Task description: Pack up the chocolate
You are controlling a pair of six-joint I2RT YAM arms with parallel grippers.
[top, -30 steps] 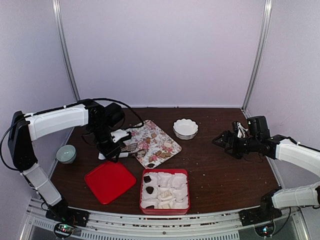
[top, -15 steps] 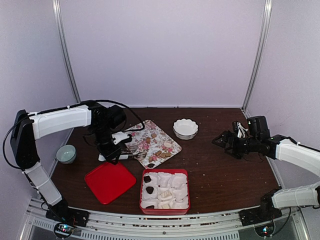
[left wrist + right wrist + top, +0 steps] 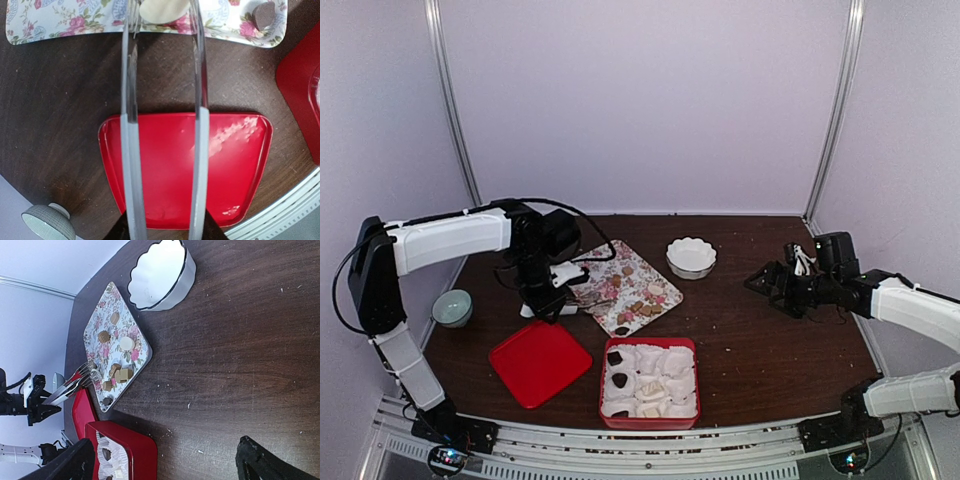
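Note:
Small brown and tan chocolates (image 3: 642, 308) lie on the flower-print tray (image 3: 620, 262); they also show in the right wrist view (image 3: 120, 372). My left gripper (image 3: 548, 295) is shut on metal tongs (image 3: 131, 125). The tong tips reach over the tray's near edge with a pale round chocolate (image 3: 164, 10) between them. A dark chocolate (image 3: 263, 15) lies at the tray's corner. The red box (image 3: 651, 343) holds white paper cups, with dark chocolates (image 3: 617, 357) in its left cups. My right gripper (image 3: 765, 283) is open and empty above the table at the right.
The red lid (image 3: 540, 362) lies left of the box, under the tongs in the left wrist view (image 3: 165, 170). A white scalloped bowl (image 3: 691, 257) stands to the right of the tray. A small grey-green bowl (image 3: 452, 306) sits at the far left.
My left gripper has shifted only very slightly, keeping the tongs over the tray's edge. The right arm has not moved.

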